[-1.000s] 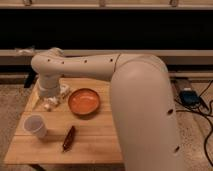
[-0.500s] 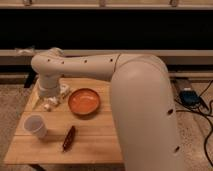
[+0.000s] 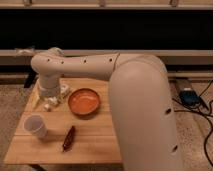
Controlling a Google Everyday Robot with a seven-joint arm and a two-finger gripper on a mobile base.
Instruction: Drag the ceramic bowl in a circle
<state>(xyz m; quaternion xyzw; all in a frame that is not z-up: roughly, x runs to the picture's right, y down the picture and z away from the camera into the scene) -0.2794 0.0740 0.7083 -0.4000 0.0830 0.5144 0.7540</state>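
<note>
One arm (image 3: 90,65) folds low over the table (image 3: 100,145), its gripper (image 3: 52,100) spread open just beside the ceramic bowl (image 3: 84,101)

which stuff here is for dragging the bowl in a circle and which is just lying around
For the job: orange bowl; gripper, open, beside the bowl's left edge.
Just lying about: white cup; dark brown stick-like thing; blue box on the floor.

We see a wooden table (image 3: 95,144). On the table's front left corner stands a small white cup (image 3: 36,125). Near the table's front middle lies a dark reddish-brown oblong item (image 3: 69,138). Right of the table, a blue device (image 3: 189,96) with black cables sits on the floor.
</note>
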